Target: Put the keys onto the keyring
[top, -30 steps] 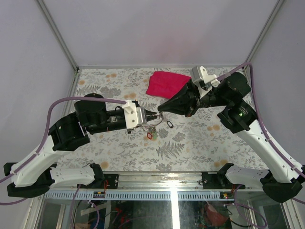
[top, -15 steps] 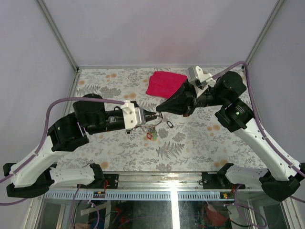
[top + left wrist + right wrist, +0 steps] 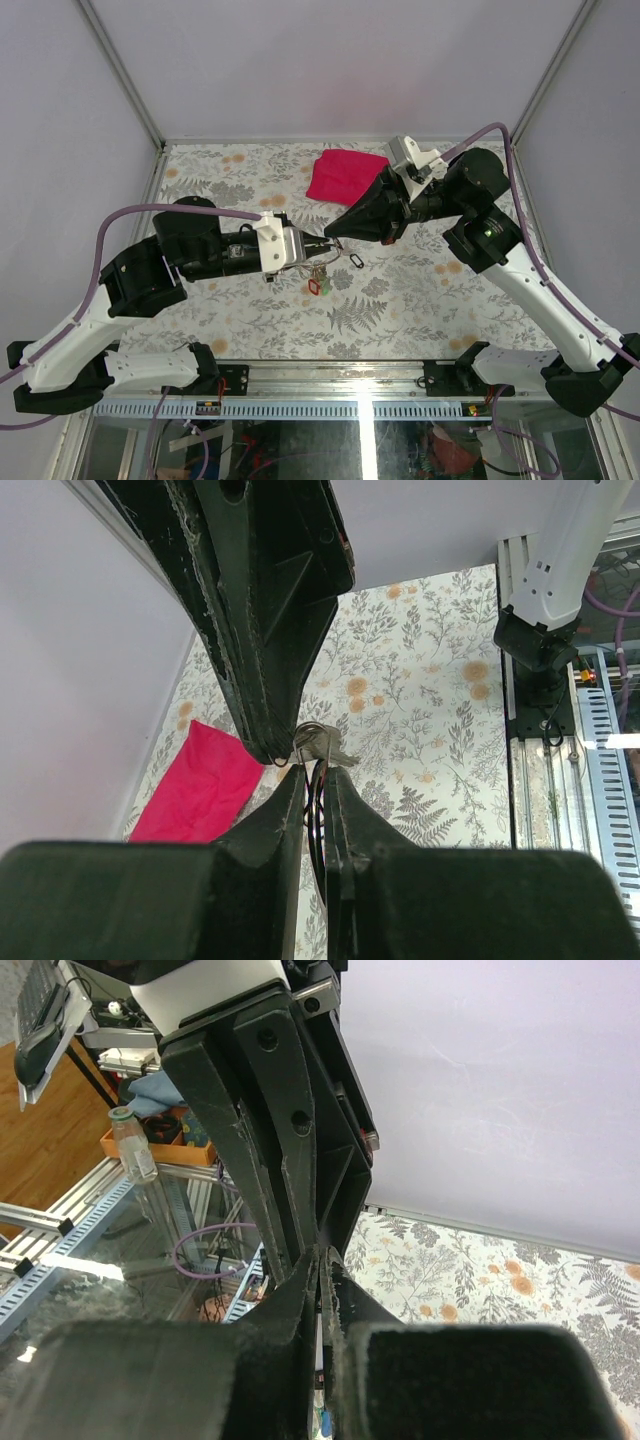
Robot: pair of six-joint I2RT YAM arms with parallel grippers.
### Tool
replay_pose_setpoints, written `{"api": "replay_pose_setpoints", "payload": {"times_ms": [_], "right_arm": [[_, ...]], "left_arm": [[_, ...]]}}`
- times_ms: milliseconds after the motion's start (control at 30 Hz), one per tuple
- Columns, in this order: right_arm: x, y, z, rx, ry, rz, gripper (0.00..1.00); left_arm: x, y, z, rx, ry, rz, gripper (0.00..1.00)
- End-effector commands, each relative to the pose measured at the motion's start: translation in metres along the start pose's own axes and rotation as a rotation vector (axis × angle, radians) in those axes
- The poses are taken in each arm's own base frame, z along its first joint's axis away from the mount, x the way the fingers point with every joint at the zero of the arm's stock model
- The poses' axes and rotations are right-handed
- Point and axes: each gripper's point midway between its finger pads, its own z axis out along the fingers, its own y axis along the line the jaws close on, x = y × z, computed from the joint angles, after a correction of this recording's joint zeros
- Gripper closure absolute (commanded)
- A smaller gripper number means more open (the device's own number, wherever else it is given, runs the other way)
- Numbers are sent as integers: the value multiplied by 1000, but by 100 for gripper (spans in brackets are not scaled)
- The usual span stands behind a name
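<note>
Both grippers met tip to tip above mid-surface (image 3: 430,300). Left gripper (image 3: 312,246) came in from 9 o'clock, fingers nearly pressed together and pinching the keyring (image 3: 311,742) right at the tips. Right gripper (image 3: 332,232) came in from 2 o'clock, fingers pressed together with the tip touching the ring. Couldn't tell whether it held a key.

The keys (image 3: 320,272) hung at 6 o'clock under the tips, off the surface. Red tag (image 3: 314,286) sat lowest, black tag (image 3: 355,262) out at 4 o'clock. Red cloth (image 3: 345,173) lay at 12 o'clock, well apart.

My read of the risks:
- The ring was held only by the fingertips, so a side push from the right gripper could twist it out and drop the whole bunch.
- Both wrist views were partly blocked by the other gripper, so the wire gap was hard to see and a key could miss it.
- The dangling tags could snag a finger on retreat.
</note>
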Motion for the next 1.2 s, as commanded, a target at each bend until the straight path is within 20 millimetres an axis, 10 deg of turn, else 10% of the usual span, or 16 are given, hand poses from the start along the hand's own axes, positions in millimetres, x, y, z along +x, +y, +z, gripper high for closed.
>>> {"api": "replay_pose_setpoints", "payload": {"times_ms": [0, 1167], "right_arm": [[-7, 11, 2, -66, -18, -21, 100], [-10, 30, 1, -174, -47, 41, 100]], "left_arm": [[-32, 10, -7, -34, -94, 23, 100], [-34, 11, -9, -39, -100, 24, 100]]}}
